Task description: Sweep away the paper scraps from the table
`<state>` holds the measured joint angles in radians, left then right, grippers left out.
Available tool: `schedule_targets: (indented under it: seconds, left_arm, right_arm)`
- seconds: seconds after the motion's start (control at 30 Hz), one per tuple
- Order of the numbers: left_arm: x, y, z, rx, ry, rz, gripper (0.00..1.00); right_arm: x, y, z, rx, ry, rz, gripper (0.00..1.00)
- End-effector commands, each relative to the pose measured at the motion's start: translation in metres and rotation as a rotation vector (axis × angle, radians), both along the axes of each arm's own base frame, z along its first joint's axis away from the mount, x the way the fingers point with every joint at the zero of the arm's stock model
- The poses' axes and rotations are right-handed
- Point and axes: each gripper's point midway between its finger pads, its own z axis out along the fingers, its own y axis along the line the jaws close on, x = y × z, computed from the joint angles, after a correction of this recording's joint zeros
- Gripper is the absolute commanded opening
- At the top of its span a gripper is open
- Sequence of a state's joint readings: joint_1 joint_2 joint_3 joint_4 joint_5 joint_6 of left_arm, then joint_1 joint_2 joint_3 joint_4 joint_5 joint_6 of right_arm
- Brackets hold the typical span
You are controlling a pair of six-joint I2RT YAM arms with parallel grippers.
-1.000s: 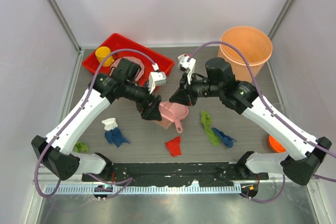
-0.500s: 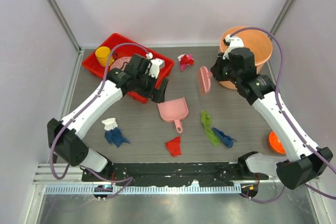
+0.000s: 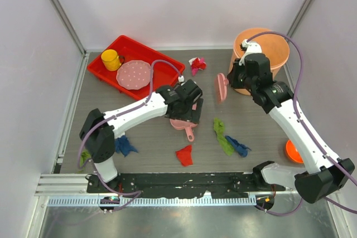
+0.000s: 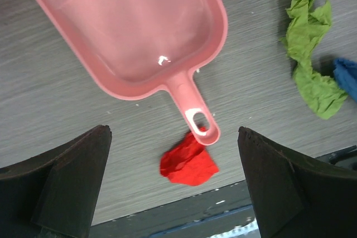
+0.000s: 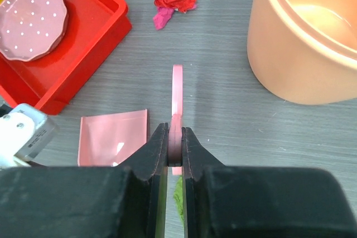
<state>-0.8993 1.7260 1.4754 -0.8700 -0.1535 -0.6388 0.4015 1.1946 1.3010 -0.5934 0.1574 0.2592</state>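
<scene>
Your left claw (image 4: 173, 137) has swung over the dustpan (image 4: 139, 26), wide open and empty, while your right claw (image 5: 175, 137) pinches the brush (image 5: 177, 90), so the paper scraps (image 3: 184, 155) lie unswept.

The bench (image 3: 150, 146) is dark grey wood-grain with metal rails. A red tray (image 3: 129, 47) sits back left and an orange bucket (image 3: 276, 49) back right, with a red-and-pink scrap (image 3: 196, 64) between them. A pink dustpan (image 4: 139, 32) lies flat mid-bench, and a red scrap (image 4: 188, 164) is just beside its handle tip. To the right, a green scrap (image 3: 222, 133) touches a blue scrap (image 3: 240, 148). Near the left edge lie a second blue scrap (image 3: 122, 146) and a small green scrap (image 3: 85, 157). An orange object (image 3: 290, 151) sits by the right rail.
</scene>
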Motion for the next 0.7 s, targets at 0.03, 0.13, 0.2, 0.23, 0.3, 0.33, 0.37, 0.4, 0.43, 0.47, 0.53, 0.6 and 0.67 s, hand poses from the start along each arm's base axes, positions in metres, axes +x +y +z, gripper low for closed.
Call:
schedule_targets:
  seconds: [0.03, 0.13, 0.2, 0.23, 0.3, 0.33, 0.37, 0.4, 0.43, 0.47, 0.53, 0.6, 0.67]
  left_arm:
    - [-0.012, -0.018, -0.011, 0.015, 0.020, 0.144, 1.00]
    - [-0.003, -0.008, -0.027, 0.112, -0.018, 0.172, 1.00]
    - [-0.003, -0.008, -0.035, 0.132, -0.011, 0.185, 1.00]
    - [-0.003, -0.011, -0.035, 0.119, -0.005, 0.185, 1.00]
    - [-0.006, -0.017, -0.039, 0.108, 0.010, 0.176, 1.00]
    - [-0.006, -0.021, -0.038, 0.101, 0.007, 0.169, 1.00]
    - [-0.008, -0.024, -0.040, 0.102, 0.009, 0.163, 1.00]
    - [-0.010, -0.026, -0.045, 0.109, 0.016, 0.160, 1.00]
    - [-0.013, -0.028, -0.050, 0.105, 0.033, 0.158, 1.00]
    - [-0.016, -0.028, -0.054, 0.108, 0.046, 0.159, 1.00]
    - [-0.019, -0.027, -0.069, 0.125, 0.076, 0.167, 0.97]
    - [-0.018, -0.026, -0.076, 0.137, 0.088, 0.172, 0.96]
    - [-0.017, -0.028, -0.081, 0.144, 0.099, 0.176, 0.93]
  right_arm:
    - [-0.007, -0.007, 0.016, 0.031, -0.055, -0.024, 0.01]
    - [-0.011, -0.006, 0.016, 0.027, -0.057, -0.008, 0.01]
    - [-0.012, -0.007, 0.014, 0.014, -0.055, 0.001, 0.01]
    - [-0.013, -0.007, 0.013, 0.010, -0.056, 0.003, 0.01]
    - [-0.013, -0.009, 0.009, -0.005, -0.050, 0.000, 0.01]
    - [-0.013, -0.009, 0.006, -0.011, -0.046, 0.002, 0.01]
    - [-0.012, -0.009, 0.005, -0.014, -0.043, 0.001, 0.01]
    - [-0.013, -0.009, 0.003, -0.021, -0.038, 0.007, 0.01]
    - [-0.012, -0.009, 0.001, -0.024, -0.034, 0.008, 0.01]
    - [-0.013, -0.009, 0.000, -0.027, -0.035, 0.009, 0.01]
    - [-0.013, -0.010, 0.000, -0.035, -0.037, 0.010, 0.01]
    - [-0.014, -0.011, 0.000, -0.036, -0.040, 0.011, 0.01]
    - [-0.015, -0.011, -0.001, -0.042, -0.042, 0.016, 0.01]
